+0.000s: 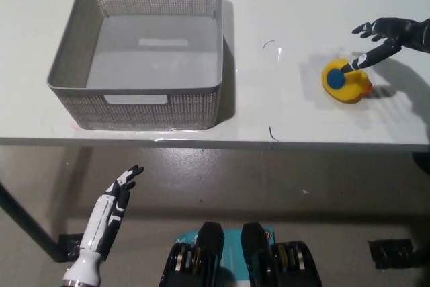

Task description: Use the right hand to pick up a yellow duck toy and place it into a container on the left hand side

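Head view, steep downward angle. Nearest, lower left: the white left hand (119,189) hangs below the table edge over the grey floor, fingers straight and loosely apart, holding nothing. It is well apart from everything on the table.

Above it, the white table (282,122) spans the full width of the frame, its front edge running across the middle. A few small dark marks show on the surface between the basket and the toy.

On the table's left half sits the grey perforated plastic basket (139,102), rectangular, with a handle slot cut into its near wall and another into its far wall. Its interior shows only a bare grey floor. It casts a shadow to its right.

On the right half lies the yellow rubber duck toy (345,80), tipped so a round blue disc on it faces the camera, with an orange bit showing at its right side. It rests on the tabletop, well apart from the basket.

Just beyond the duck, at the right edge: the black right hand (384,37) reaches in, fingers spread wide, nothing grasped. One extended fingertip (354,63) comes down onto or right at the duck's upper edge near the blue disc; actual contact cannot be confirmed. The other fingers splay above and behind the toy, clear of it.
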`<action>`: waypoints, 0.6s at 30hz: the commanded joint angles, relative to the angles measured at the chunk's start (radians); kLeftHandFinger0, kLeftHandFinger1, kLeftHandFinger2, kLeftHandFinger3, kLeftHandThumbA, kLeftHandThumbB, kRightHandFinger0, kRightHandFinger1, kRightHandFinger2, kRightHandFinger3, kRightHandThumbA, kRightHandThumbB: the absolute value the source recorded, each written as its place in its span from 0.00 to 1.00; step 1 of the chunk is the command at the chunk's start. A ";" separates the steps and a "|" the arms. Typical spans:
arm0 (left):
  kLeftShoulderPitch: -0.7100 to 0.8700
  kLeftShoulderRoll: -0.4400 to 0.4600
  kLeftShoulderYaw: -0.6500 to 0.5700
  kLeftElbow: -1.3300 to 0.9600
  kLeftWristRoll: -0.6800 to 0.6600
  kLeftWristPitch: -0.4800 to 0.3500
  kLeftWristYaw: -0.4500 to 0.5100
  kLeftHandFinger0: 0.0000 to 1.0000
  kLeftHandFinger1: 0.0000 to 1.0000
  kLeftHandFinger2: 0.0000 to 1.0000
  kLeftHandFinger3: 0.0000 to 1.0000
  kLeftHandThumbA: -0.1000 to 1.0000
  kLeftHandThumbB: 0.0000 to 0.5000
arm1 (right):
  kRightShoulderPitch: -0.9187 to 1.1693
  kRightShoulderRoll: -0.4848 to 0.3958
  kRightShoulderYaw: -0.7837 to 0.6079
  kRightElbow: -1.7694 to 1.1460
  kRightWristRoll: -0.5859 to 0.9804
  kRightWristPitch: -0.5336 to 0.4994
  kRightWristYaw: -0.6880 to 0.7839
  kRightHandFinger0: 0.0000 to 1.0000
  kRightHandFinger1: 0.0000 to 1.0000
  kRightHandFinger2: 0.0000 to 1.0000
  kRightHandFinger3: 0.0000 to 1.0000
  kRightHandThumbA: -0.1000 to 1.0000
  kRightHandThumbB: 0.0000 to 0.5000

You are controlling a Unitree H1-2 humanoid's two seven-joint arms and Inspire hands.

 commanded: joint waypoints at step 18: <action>-0.048 0.026 -0.009 -0.013 0.008 -0.020 -0.017 1.00 1.00 1.00 1.00 1.00 1.00 | -0.056 0.018 -0.009 0.001 0.004 -0.008 0.041 1.00 1.00 1.00 1.00 1.00 0.72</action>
